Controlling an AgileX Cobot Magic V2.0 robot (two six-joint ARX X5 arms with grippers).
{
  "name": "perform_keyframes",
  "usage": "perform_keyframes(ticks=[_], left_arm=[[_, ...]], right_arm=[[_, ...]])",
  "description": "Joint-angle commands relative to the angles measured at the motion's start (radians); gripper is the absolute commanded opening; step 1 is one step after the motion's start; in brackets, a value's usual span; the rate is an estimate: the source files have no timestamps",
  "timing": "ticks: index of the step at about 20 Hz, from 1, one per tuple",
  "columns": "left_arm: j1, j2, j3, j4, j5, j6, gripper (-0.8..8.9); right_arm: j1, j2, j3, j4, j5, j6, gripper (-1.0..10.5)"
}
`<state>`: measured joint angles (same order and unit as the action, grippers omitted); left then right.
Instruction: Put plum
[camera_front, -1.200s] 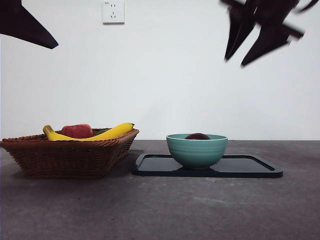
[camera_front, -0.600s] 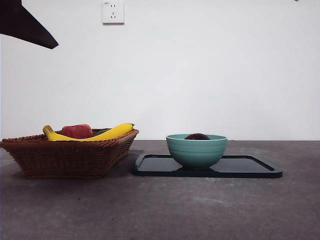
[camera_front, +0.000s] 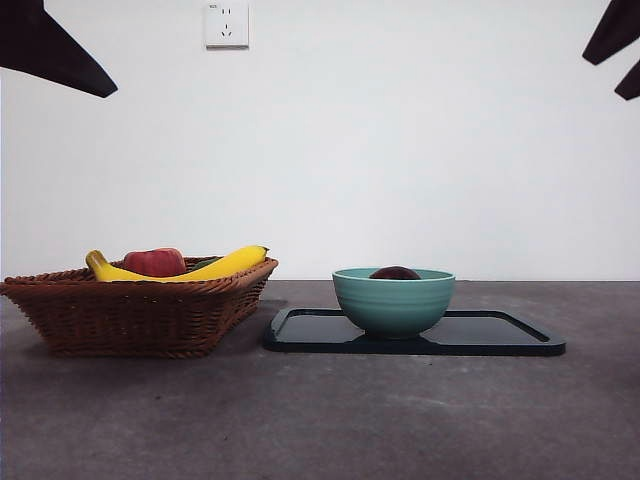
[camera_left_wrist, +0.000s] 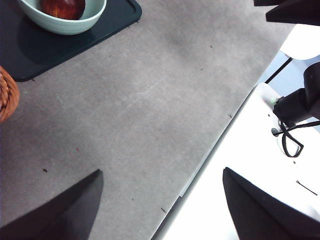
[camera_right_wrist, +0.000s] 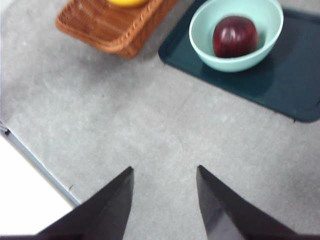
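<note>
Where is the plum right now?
The plum lies inside the teal bowl, which stands on the dark tray, right of the wicker basket in the front view.

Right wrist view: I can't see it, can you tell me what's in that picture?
A dark red plum sits inside a pale teal bowl, which stands on a dark tray on a grey table. Beside the tray is a brown wicker basket with something yellow in it. The right gripper is open and empty, well away from the bowl.

Plum (camera_front: 395, 272) mostly hidden behind the bowl (camera_front: 393, 301) rim in front view.
</note>
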<state>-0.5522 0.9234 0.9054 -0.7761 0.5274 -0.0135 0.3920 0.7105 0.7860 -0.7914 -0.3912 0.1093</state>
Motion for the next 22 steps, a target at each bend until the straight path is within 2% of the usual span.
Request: perform_keyframes(ticks=[1,14,17,19,22], left_arm=[[-0.005,0.006,0.008,0.011,0.005,0.001,3.73],[-0.005,0.006,0.008,0.011,0.005,-0.006,3.74],[-0.010,0.006,0.008,0.039,0.005,-0.042,3.76],[-0.022,0.008,0.016,0.108,0.004,-0.095,4.09],[-0.043,0.043,0.064,0.207,-0.051,-0.135,4.39]], right_arm=[[0.005,0.006,0.005,0.013,-0.002,0.010,2.0],[0.005,0.006,0.005,0.013,-0.002,0.010,2.0],[0.005,0.006,0.005,0.013,-0.002,0.011,2.0],[0.005,0.006,0.005,0.013,-0.002,0.013,2.0],[0.005,0.006,0.005,0.013,-0.002,0.018,2.0]])
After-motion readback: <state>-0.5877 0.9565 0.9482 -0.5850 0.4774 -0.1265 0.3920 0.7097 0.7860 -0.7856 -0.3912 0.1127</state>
